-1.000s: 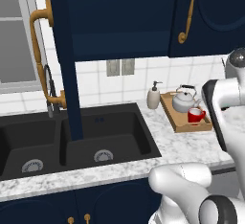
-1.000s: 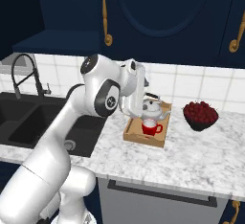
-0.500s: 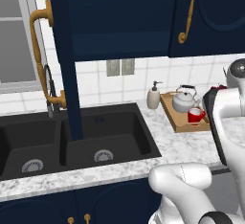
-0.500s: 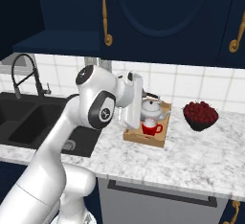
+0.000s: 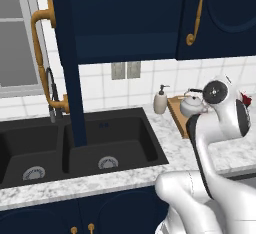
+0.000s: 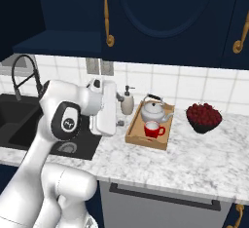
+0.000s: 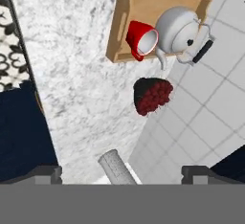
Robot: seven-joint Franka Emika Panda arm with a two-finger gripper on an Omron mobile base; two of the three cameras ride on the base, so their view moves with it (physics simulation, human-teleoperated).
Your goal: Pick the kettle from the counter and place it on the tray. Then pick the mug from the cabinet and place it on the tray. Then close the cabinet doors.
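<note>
The silver kettle (image 6: 154, 110) and the red mug (image 6: 153, 130) stand together on the wooden tray (image 6: 145, 138), mug in front of kettle. The hand view looks down on the tray (image 7: 125, 12), the mug (image 7: 142, 40) and the kettle (image 7: 179, 30). My gripper (image 7: 122, 173) is open, its tips far apart with nothing between them, hanging over the counter (image 7: 81, 79) left of the tray, clear of it (image 6: 116, 121). One cabinet door (image 5: 70, 78) stands open, seen edge-on above the sink. The other door (image 5: 220, 13) is shut. The dark shelf (image 5: 125, 43) lies bare.
A dark bowl of red fruit (image 6: 204, 117) sits right of the tray. A white soap pump bottle (image 6: 127, 101) stands by the backsplash, left of the tray. The black double sink (image 5: 75, 148) and its tap (image 5: 52, 93) lie to the left.
My arm has swung left and down, away from the tray toward the sink side. Kettle and mug have stayed put on the tray.
</note>
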